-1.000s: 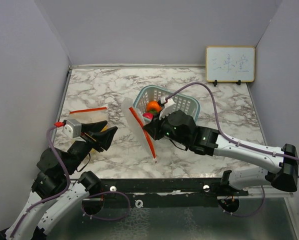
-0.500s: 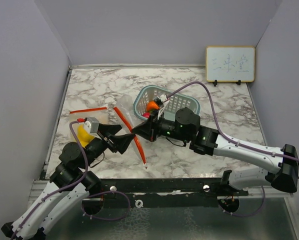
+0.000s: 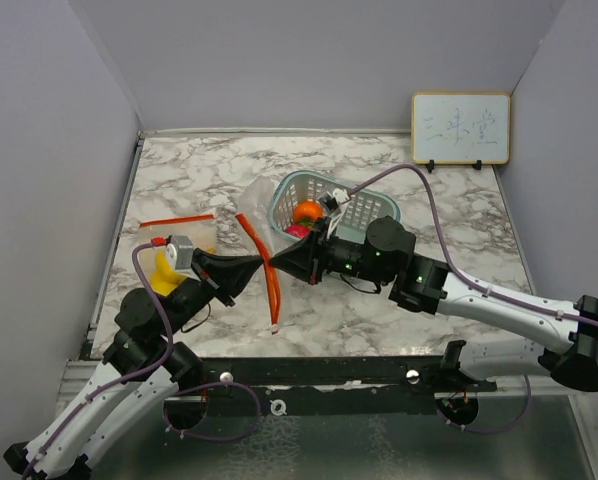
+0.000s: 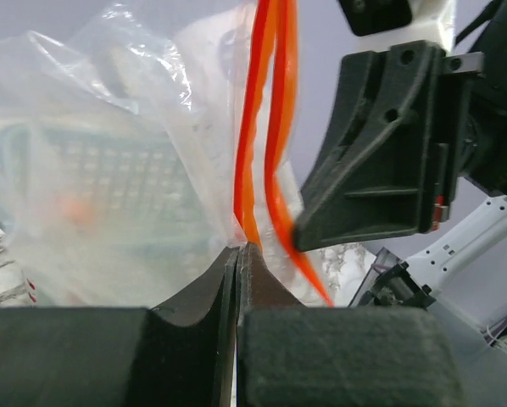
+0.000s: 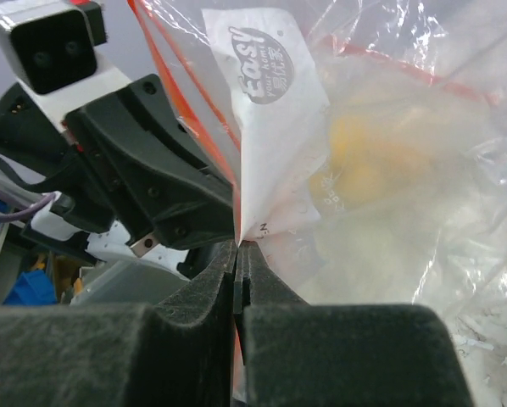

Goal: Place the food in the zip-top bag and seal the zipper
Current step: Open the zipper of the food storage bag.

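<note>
The zip-top bag hangs upright above the table between my two arms, with its orange-red zipper running down its near edge. My left gripper is shut on the bag's edge from the left, right at the zipper. From the right, my right gripper is shut on the same edge, tip to tip with the left one. Orange food and a red piece lie in the teal basket. Yellow food lies at the left and shows blurred through the bag.
A second clear bag with a red strip lies on the table at the left, around the yellow food. A small whiteboard stands at the back right. Purple walls close in both sides and the back.
My left gripper swung in from the left and shut on the bag's zipper edge. The right gripper and the bag shifted slightly, and the bag now hangs more upright.
</note>
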Motion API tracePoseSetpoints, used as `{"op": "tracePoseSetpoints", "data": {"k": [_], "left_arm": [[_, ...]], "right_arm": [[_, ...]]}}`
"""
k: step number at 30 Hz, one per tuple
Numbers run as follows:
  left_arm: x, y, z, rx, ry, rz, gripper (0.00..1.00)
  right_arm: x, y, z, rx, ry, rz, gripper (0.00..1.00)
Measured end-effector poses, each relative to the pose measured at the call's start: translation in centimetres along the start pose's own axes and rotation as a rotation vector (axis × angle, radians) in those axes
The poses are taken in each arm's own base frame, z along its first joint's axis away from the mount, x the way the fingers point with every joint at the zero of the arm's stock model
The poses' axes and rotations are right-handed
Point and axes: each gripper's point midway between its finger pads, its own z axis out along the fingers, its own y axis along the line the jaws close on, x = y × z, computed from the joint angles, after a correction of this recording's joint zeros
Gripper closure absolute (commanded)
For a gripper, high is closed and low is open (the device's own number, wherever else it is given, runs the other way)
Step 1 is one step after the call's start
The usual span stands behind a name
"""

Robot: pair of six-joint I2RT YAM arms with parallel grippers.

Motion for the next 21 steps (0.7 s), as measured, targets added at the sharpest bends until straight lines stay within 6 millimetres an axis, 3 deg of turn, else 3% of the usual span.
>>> {"op": "tracePoseSetpoints", "data": {"k": [3,7,13,19,21], "left_arm": [[0.1,0.4,-0.1,-0.021,0.003,-0.001,1.00],[0.3,1.5,-0.6,-0.080,0.003,0.001,1.00],[-1.0,2.8,-1.9,-0.191,-0.021,0.018,1.00],[-3.9,4.0,-3.5,-0.325,-0.077,0.029,1.00],[-4.7,4.1,-3.9,-0.352,-0.087,0.034,1.00]], "right_arm": [[-0.7,0.5,-0.9,0.013,-0.021,-0.004,0.98],[-1.8,-0.7,-2.2,0.104,-0.058,-0.020,0.98],[-1.9,-5.0,-4.4,0.348,-0.072,-0.056,0.98],[-1.0,-10.6,-7.7,0.684,-0.070,-0.067,0.98],[-1.1,-11.3,-8.2,0.720,-0.078,-0.081,0.95]]}}
